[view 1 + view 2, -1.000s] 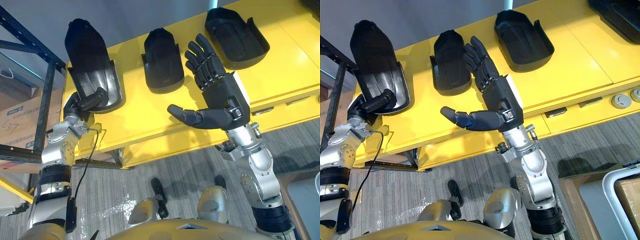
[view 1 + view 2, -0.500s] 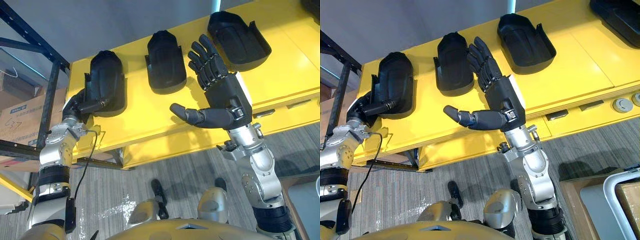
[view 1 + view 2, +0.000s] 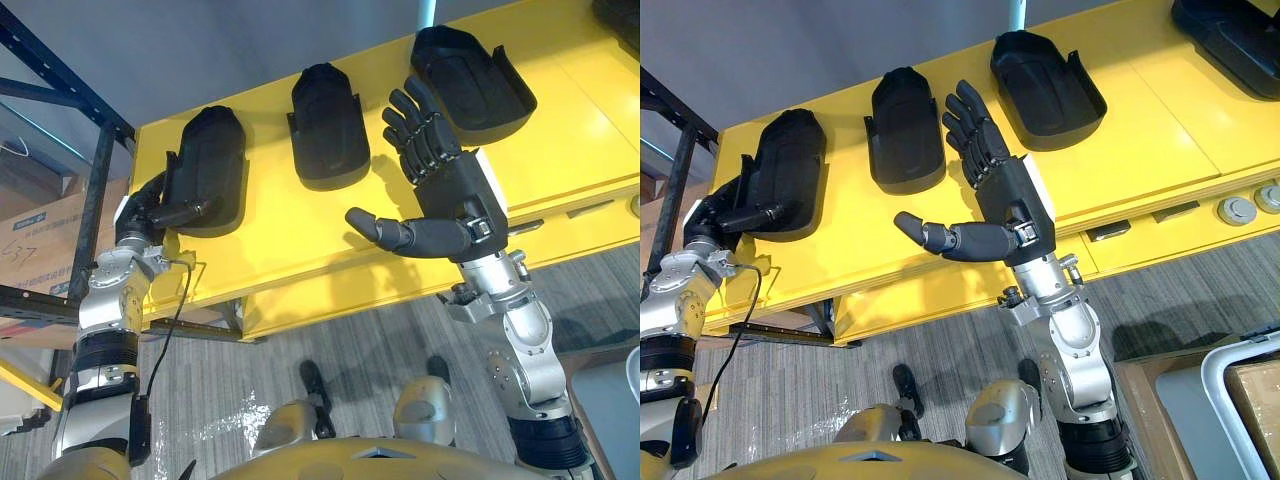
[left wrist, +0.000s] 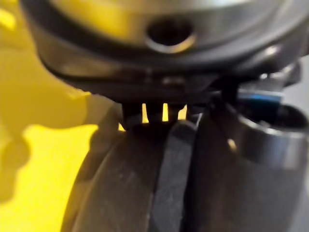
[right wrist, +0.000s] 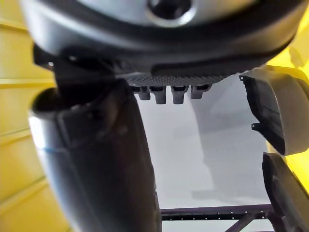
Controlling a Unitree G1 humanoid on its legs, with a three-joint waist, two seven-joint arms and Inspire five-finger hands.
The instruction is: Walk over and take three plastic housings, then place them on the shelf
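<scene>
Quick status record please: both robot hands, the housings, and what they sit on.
left robot hand: thumb over the left housing, fingers open at its edge
right robot hand: open, above the yellow surface, holding nothing
left housing: resting on the surface's left end
middle housing: on the surface, untouched
right housing: on the surface, untouched

I read all three housings as black moulded plastic: the left housing [image 3: 205, 165] smooth with a soft sheen on its curved back, the middle housing [image 3: 328, 125] and right housing [image 3: 470, 75] duller. The yellow bench [image 3: 590, 120] is smooth and glossy — painted metal or laminate, I can't tell. My right hand [image 3: 450, 190] looks matt dark plastic. The rack [image 3: 95, 190] is dark matt metal, the box [image 3: 40, 240] plain brown cardboard.
</scene>
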